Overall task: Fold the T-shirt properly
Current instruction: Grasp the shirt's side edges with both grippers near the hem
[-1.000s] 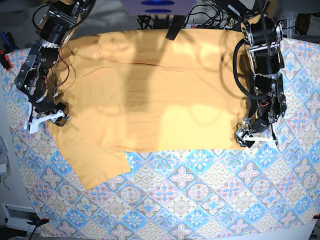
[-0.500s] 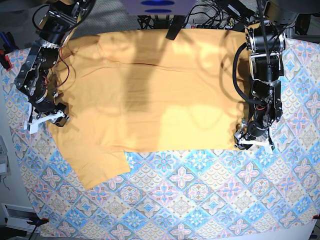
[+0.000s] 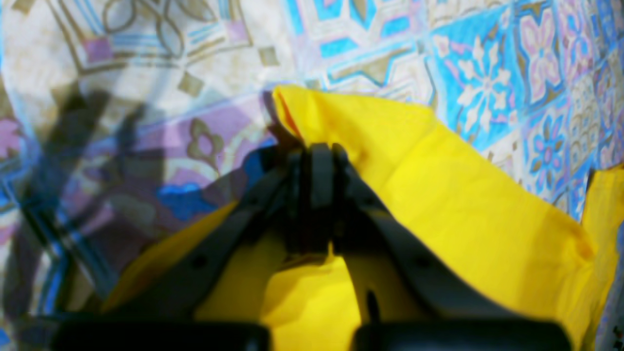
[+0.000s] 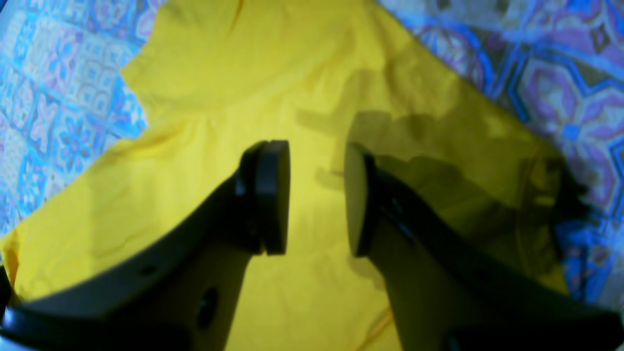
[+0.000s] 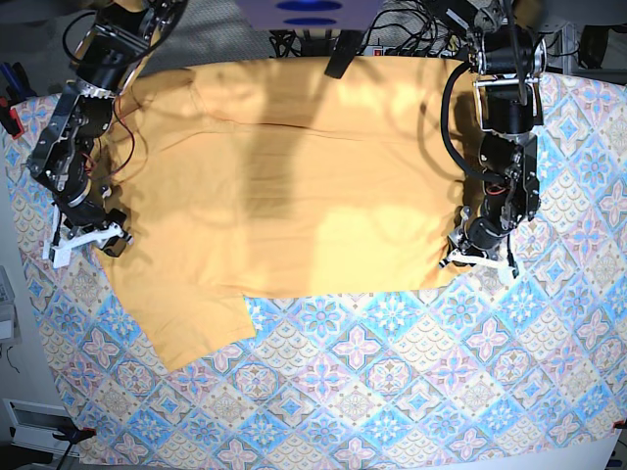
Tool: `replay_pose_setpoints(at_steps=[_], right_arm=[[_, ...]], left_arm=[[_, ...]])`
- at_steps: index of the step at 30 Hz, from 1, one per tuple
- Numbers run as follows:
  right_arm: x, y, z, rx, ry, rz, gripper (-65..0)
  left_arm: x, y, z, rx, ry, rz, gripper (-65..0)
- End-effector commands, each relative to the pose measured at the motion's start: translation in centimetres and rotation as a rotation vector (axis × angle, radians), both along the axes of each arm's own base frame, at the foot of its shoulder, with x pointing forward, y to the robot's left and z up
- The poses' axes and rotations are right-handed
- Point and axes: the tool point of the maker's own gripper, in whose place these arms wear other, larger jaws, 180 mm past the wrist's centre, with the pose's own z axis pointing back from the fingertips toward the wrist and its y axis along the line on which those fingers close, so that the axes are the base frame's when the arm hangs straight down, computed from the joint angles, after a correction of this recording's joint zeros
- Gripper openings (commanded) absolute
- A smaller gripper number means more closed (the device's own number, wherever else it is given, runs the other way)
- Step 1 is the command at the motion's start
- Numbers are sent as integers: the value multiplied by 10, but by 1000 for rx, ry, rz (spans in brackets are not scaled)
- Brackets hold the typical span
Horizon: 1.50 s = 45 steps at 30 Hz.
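Pinching down at the hem corner, the left gripper (image 3: pixel 314 161) has its jaws brought together on a fold of the T-shirt (image 5: pixel 294 176), and the yellow cloth bunches up around and past the dark fingertips (image 3: pixel 321 165) in the left wrist view. Just beyond those tips the fabric ends in a raised peak, with the patterned tablecloth (image 5: pixel 392 392) showing ahead of it and off to both sides. From the base view that gripper (image 5: pixel 477 257) sits right on the shirt's lower corner, the arm rising straight behind it. Across the cloth, well apart from it, the right gripper (image 4: pixel 317 195) hangs with its jaws apart, a clear gap between the two flat pads (image 4: pixel 273 195), and nothing between them; yellow fabric lies spread beneath and ahead of it, its edge running into the tiled cloth on either side. In the base view this gripper (image 5: pixel 83 240) is at the shirt's opposite edge, with a short sleeve (image 5: pixel 191 328) lying flat below it. The shirt's body stretches wide and mostly smooth between the two arms.
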Motion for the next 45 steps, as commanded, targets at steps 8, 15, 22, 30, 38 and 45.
replay_pose_setpoints(at_steps=[8,15,22,30,38,45], right_arm=[[42,-25,6,35,-31,-38,-462],[83,-30,3,-64,-34,35,-461],[87,-33,-33,-55,6,14,-461],[77,-38,-55,-108,8,11,-461],[74,-64,-47,-152,-17,-23,-461],[71,-77,-46,-177,-27,-40,-461]], left_arm=[[-3,22,37,34,-117,40,-650],[-15,22,48,61,-148,23,-650],[-26,20,54,76,-164,9,-650],[-32,27,64,45,-182,40,-650],[-33,23,63,9,-174,39,-650],[-35,23,62,8,-170,39,-650]])
